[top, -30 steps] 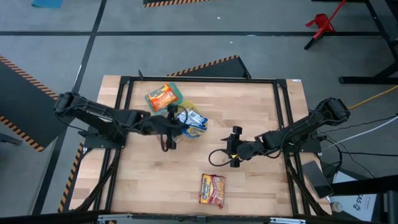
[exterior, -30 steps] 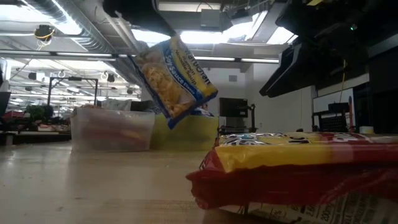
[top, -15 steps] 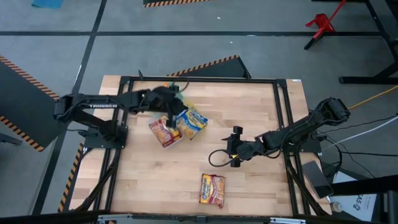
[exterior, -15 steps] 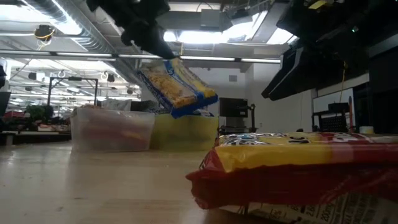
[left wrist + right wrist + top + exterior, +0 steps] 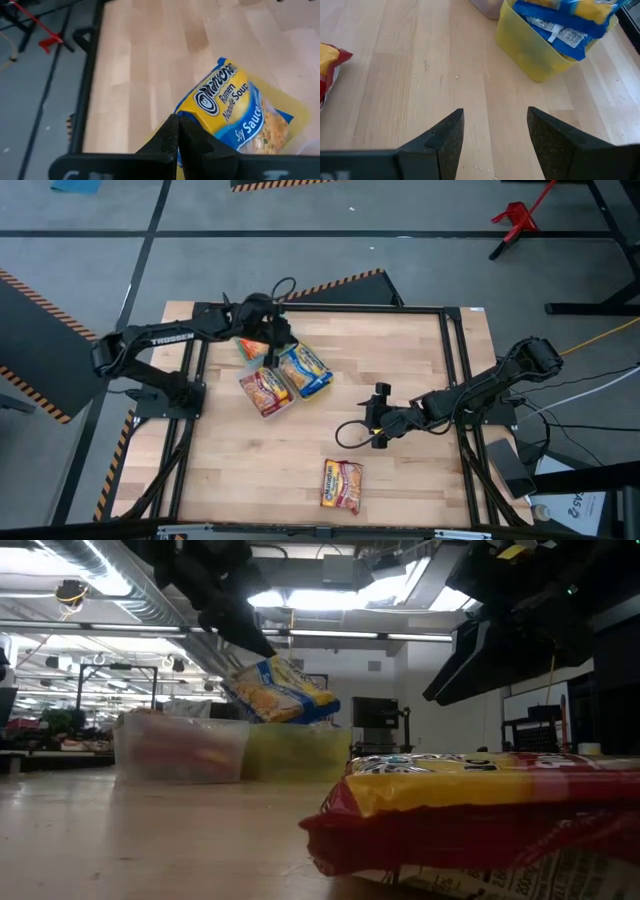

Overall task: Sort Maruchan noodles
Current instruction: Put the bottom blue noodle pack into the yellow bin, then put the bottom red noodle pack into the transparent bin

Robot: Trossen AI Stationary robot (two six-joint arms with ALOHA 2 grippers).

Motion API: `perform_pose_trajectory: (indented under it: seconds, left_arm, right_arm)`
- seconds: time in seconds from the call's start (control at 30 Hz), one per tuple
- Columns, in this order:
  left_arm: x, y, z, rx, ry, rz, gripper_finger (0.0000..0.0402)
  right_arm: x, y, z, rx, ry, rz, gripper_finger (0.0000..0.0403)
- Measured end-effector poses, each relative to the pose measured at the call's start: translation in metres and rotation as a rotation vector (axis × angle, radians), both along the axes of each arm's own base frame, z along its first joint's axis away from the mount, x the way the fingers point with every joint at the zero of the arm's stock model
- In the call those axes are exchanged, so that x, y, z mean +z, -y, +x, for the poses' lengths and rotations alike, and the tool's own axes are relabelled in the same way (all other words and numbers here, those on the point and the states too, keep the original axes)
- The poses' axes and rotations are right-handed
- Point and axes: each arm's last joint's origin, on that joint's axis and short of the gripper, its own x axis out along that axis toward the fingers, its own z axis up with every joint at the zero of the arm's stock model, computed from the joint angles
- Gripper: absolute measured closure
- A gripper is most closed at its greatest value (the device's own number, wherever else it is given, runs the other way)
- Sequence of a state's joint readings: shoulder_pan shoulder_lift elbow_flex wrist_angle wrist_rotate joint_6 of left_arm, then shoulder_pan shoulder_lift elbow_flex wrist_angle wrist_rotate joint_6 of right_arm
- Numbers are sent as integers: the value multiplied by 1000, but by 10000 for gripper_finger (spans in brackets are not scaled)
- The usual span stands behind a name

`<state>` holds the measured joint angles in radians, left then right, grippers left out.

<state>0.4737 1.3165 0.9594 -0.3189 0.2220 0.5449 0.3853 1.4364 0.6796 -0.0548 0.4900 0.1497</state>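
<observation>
Now we see our left claw pinched tight on one corner of a blue-and-yellow noodle packet, which hangs just right of it above the yellow container. Beneath that claw lies a red-brown packet. Our right claw hovers over bare worktop, fingers spread and empty, another red-brown packet lying near it.

Both arms are matte black, built of slim jointed links. The left arm carries white lettering along its forearm; a thin black cable loops above its wrist. The right arm trails a looping black cable. Its fingers are flat, dark, finely textured wedges.
</observation>
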Motion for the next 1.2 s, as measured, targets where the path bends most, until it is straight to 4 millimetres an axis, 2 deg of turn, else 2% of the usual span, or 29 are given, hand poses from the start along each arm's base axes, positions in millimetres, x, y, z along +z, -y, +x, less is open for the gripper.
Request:
perform_pose_trajectory:
  seconds: [0.2, 0.47, 0.87, 0.93, 1.03, 1.2]
  left_arm:
    - [-21, -4, 11, -21, -70, -39, 401]
    - [-23, -8, 11, 37, -108, 22, 398]
    - [-22, -19, 5, 78, -106, 46, 310]
    - [-12, -18, 6, 97, -79, 47, 300]
    - [19, -9, 12, 113, 25, 24, 293]
    - [80, 25, 19, 22, 219, -129, 292]
  right_arm:
    - [0, 0, 0, 0, 0, 1, 196]
    - [0, 0, 0, 3, -2, 5, 196]
    - [-1, -1, 0, 22, -10, 40, 196]
    - [-1, -2, 0, 45, -18, 56, 196]
    - [-1, -4, 0, 92, -35, 91, 196]
    - [1, -8, 2, 189, -24, 152, 196]
